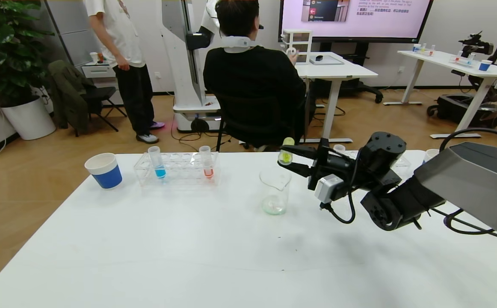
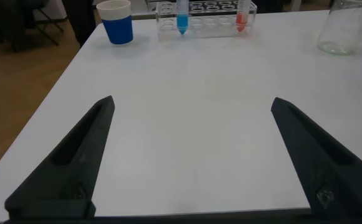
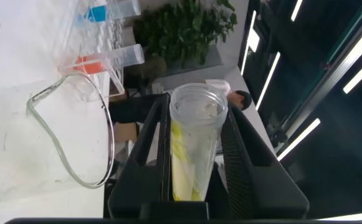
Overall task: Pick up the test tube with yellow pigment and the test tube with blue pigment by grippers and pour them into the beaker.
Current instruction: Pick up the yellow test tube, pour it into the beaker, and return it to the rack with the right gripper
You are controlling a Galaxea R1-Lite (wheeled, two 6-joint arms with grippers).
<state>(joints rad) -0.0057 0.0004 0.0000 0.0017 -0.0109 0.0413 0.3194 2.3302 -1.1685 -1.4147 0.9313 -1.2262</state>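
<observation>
My right gripper (image 1: 281,156) is shut on the test tube with yellow pigment (image 1: 285,157) and holds it just above the far rim of the beaker (image 1: 275,191). The beaker is empty. In the right wrist view the tube (image 3: 193,143) sits between the fingers (image 3: 149,134), with yellow liquid along one side and the beaker's rim (image 3: 109,134) close beside it. The test tube with blue pigment (image 1: 158,162) stands upright in a clear rack (image 1: 176,171). My left gripper (image 2: 192,102) is open and empty over the near table.
An orange-red tube (image 1: 207,162) stands at the rack's right end. A blue paper cup (image 1: 104,170) stands left of the rack. Another cup (image 1: 430,154) and a second rack lie behind my right arm. A seated person is beyond the far table edge.
</observation>
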